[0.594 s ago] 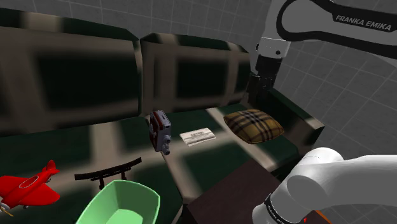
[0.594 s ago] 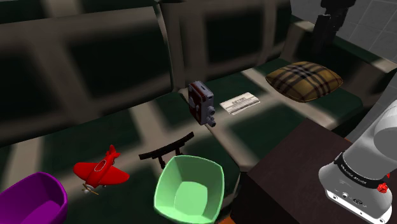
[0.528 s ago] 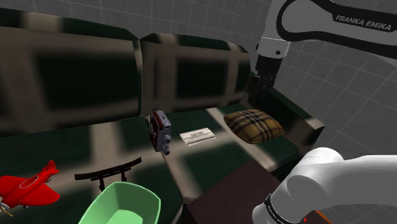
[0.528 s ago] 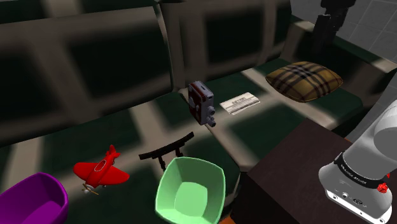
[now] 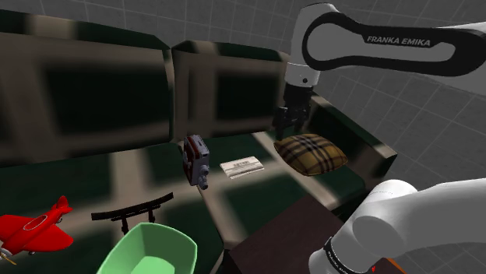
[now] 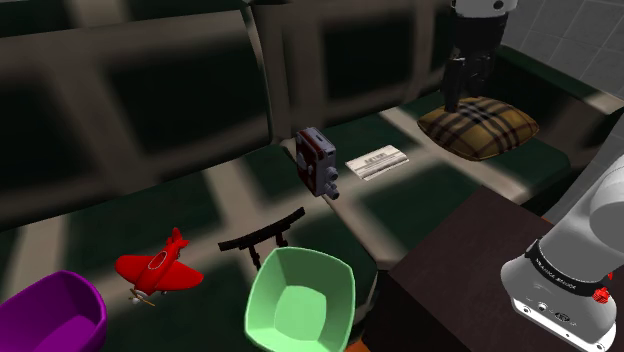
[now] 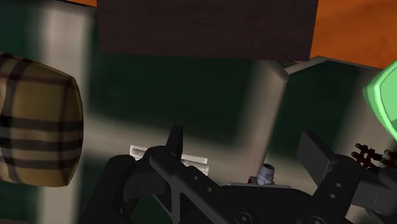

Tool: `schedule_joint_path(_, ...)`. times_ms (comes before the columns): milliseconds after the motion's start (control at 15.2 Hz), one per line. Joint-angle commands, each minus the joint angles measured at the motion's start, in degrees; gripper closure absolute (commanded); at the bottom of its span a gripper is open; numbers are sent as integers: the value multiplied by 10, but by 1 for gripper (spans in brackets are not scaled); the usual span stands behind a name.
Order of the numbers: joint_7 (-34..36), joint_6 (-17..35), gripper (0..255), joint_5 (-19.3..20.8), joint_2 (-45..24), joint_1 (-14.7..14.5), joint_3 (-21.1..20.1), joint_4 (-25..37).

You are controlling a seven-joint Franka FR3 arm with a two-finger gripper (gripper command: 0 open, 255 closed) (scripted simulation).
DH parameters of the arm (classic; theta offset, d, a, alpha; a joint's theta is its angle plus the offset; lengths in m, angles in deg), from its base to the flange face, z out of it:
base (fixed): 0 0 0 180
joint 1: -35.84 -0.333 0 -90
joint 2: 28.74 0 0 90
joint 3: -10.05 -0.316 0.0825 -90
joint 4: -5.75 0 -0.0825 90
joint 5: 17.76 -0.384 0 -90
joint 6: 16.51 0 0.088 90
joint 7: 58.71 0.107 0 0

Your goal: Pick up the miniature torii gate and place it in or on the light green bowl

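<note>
The miniature torii gate (image 5: 132, 209) is a small dark gate standing on the green plaid sofa seat, just behind the light green bowl (image 5: 148, 251). In the second exterior view the torii gate (image 6: 262, 238) touches or nearly touches the rim of the bowl (image 6: 300, 300). My gripper (image 5: 290, 128) hangs far off, above the tartan pillow (image 5: 310, 152), pointing down. In the wrist view the gripper (image 7: 242, 143) is open with nothing between its fingers. The bowl (image 7: 385, 102) and torii gate (image 7: 372, 156) peek in past one finger.
An old movie camera (image 6: 318, 162) and a white booklet (image 6: 378, 161) lie on the seat between gripper and torii. A red toy plane (image 6: 158, 268) and a purple bowl (image 6: 50, 315) sit beside the green bowl. The dark stand (image 6: 470, 270) fronts the sofa.
The arm has swung toward the shoulder view's left and come lower, bringing the gripper from beside the sofa's end to over the tartan pillow. The objects have not moved.
</note>
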State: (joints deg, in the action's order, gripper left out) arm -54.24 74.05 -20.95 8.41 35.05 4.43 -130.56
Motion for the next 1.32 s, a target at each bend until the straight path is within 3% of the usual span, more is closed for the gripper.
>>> schedule_joint_path(0, 21, 30, 0, -15, -31, -5, -16, -2)
schedule_joint_path(660, 116, 157, 0, -65, -202, -30, -87, 27)
schedule_joint_path(1254, 201, 248, 0, -66, -389, -54, -132, 114)
